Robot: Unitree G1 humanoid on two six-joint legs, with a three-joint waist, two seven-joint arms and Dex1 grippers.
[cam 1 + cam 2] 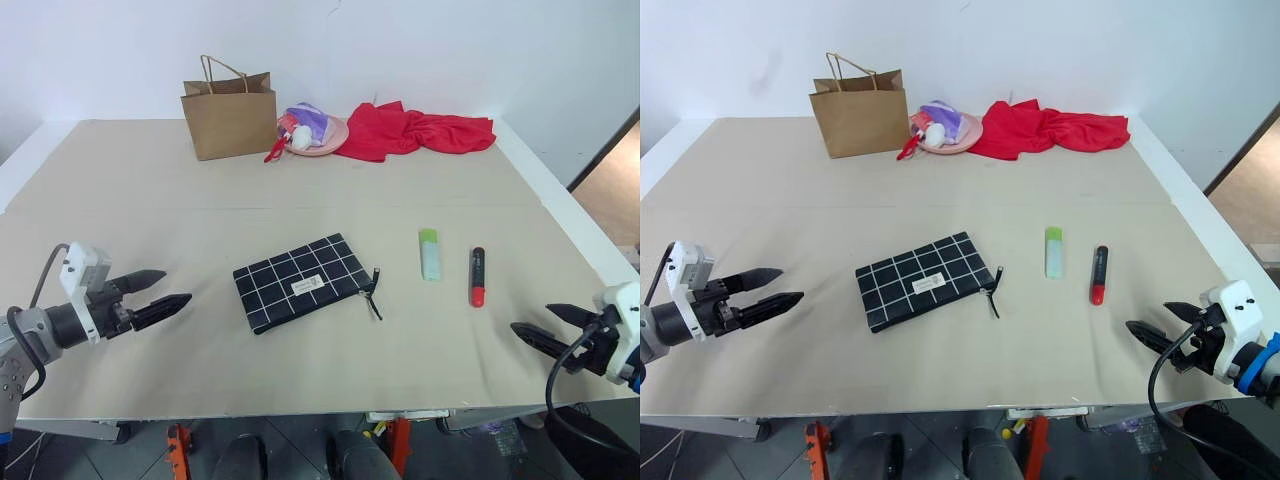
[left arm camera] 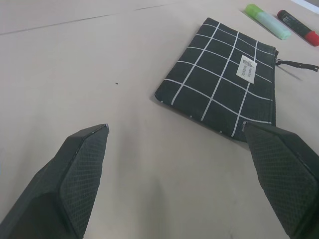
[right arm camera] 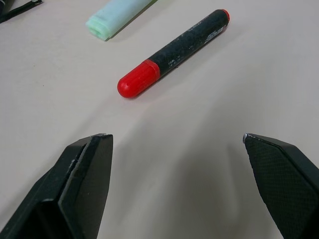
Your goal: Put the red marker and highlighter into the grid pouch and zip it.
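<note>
The grid pouch (image 1: 302, 282) lies flat in the middle of the table, its zipper cord (image 1: 373, 293) at its right end. To its right lies the highlighter (image 1: 430, 253) with its green cap away from me. Further right is the red marker (image 1: 477, 276), red cap toward me. My left gripper (image 1: 160, 289) hovers open to the left of the pouch, pointing at it. Near the front right edge my right gripper (image 1: 545, 325) stands open, short of the marker (image 3: 172, 52). Both grippers hold nothing.
A brown paper bag (image 1: 230, 112) stands at the back of the table. Beside it sits a pink dish (image 1: 312, 131) with small items, and a red cloth (image 1: 415, 130) lies at the back right. The table's right edge (image 1: 585, 235) runs well to the right of the marker.
</note>
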